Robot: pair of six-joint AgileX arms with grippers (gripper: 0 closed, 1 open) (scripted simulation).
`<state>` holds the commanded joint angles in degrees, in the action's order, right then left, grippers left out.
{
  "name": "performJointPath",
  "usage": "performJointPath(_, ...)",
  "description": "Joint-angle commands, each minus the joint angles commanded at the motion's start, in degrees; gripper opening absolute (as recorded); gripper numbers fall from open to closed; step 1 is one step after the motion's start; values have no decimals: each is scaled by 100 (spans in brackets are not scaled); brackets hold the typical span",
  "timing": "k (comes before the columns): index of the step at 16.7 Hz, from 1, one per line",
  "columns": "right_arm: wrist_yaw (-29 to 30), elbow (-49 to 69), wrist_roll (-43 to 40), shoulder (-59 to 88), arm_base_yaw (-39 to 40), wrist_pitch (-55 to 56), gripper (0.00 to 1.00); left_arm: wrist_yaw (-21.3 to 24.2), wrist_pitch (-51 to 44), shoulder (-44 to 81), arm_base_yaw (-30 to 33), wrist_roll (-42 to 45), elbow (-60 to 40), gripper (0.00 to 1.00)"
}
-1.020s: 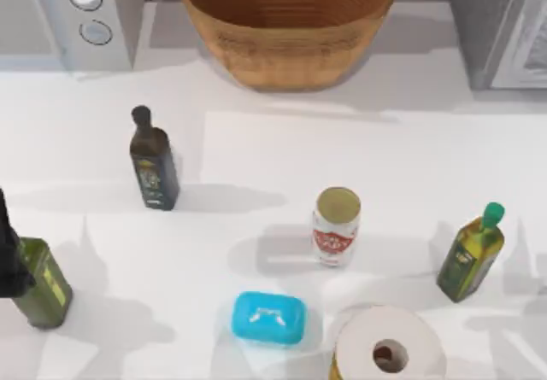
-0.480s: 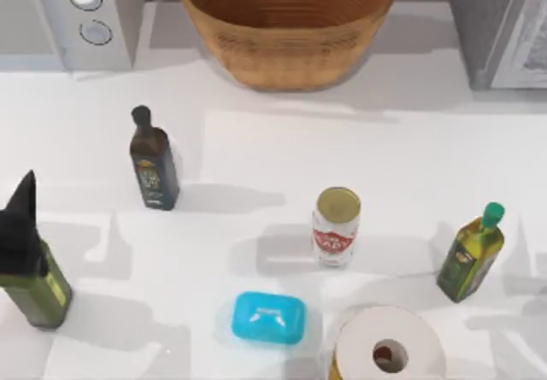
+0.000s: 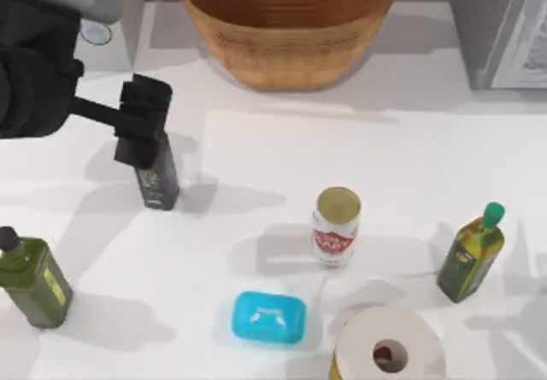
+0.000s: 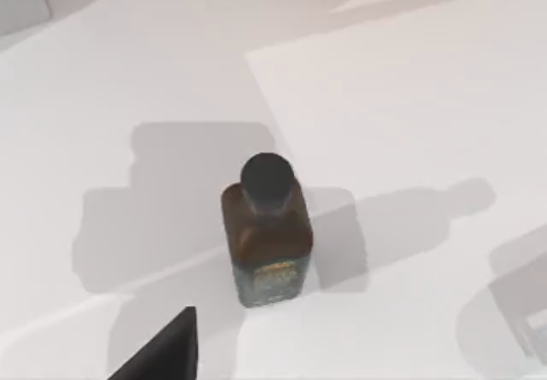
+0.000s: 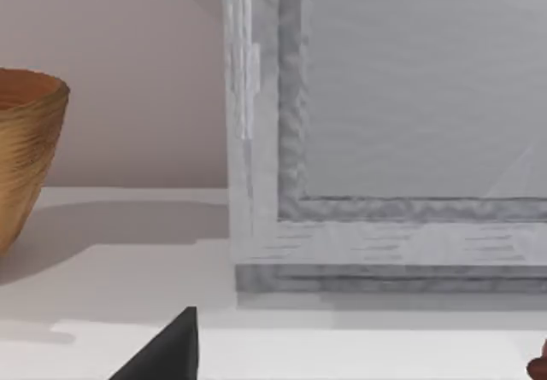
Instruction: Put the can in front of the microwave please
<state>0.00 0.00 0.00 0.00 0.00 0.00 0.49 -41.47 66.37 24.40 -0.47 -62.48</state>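
Left claw [image 3: 137,132]: was seen above the dark bottle [image 3: 156,178] at far left; its opening could not be told, and nothing was seen held.
Can [image 3: 335,226]: was stood upright mid-tabletop [image 3: 410,149], untouched.
Microwave [image 3: 102,34]: was set at the far left corner, well apart from the can.

You're working in bright, even light on a white worktop [image 3: 385,158]. Soft grey shadows stretch from the can [image 3: 336,225] toward the top view's left; a few shadows overlap. No glare; edges look slightly soft.
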Motion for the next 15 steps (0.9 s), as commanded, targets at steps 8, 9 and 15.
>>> performJointPath(8,0,0,0,0,0,0,100,19,-2829,4728,1589,-56,-4234,100)
performJointPath(9,0,0,0,0,0,0,100,16,-3086,5133,1744,-60,-4646,100)
performJointPath(15,0,0,0,0,0,0,100,-24,-4022,6677,2327,-73,-6285,100)
